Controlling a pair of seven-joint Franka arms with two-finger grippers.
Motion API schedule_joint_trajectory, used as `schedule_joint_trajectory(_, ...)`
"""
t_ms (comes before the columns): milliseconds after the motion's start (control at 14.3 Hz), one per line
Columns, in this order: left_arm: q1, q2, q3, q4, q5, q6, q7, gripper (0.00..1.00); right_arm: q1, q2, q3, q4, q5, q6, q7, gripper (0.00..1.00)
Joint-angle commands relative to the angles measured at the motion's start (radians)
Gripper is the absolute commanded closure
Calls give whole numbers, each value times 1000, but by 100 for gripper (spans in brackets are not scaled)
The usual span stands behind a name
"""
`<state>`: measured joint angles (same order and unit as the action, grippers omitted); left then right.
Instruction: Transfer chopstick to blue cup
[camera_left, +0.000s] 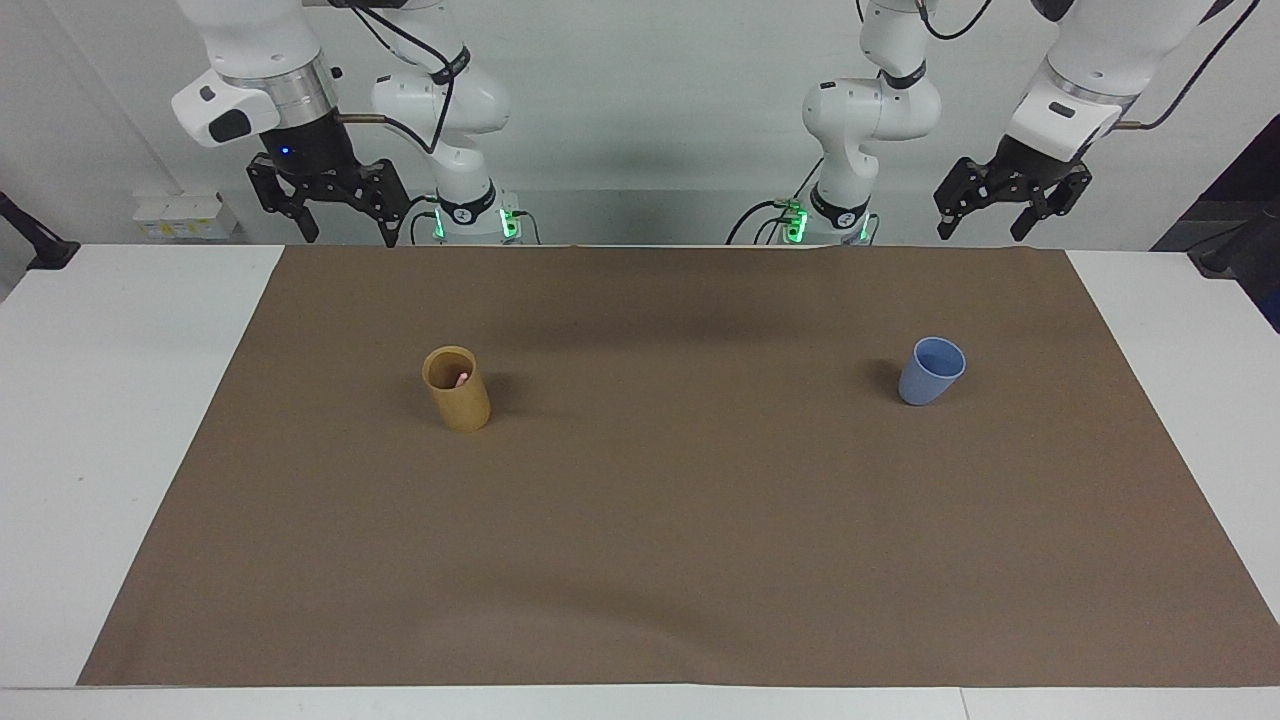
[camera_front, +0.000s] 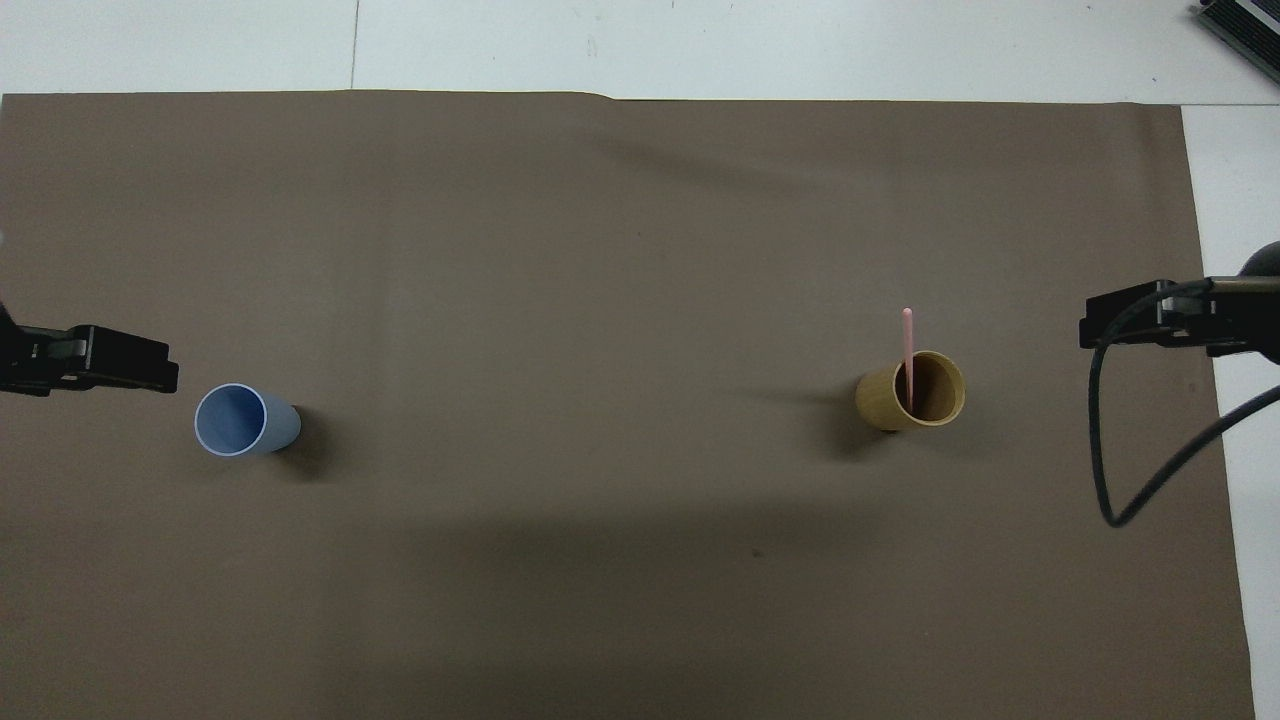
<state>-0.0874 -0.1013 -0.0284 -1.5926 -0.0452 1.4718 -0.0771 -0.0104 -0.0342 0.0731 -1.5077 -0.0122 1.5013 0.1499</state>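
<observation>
So the chopstick (camera_front: 908, 345) is sitting inside the tan holder (camera_left: 458, 390), leaning with its tip poking out over the rim, and the holder stands upright on the brown mat (camera_left: 660, 560) toward the right arm's end of the surface (camera_left: 110, 420). The blue cup (camera_left: 930, 371) is upright too, well apart from the holder, toward the left arm's end, with nothing in it that I can see. Both cups sit about the same way in from the surface's edge at the robots' end. The right gripper (camera_left: 342, 238) hangs up in the air over the surface, well in from the edge by the robots, fingers spread wide and holding nothing. The left gripper (camera_left: 988, 232) does the same at its own end, well in from that same edge, fingers wide apart and empty as well.
</observation>
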Motion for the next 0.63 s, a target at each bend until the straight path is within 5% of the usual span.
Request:
schedule_joint_trajectory(0,-11,2,8,16,18,-7,-4,0,-8,8,2,17,23,-13,-23,0)
schedule_joint_trajectory(561,12,-29,10,-78,19,33,-1,0,-8,7,2,17,23,-13,-23,0)
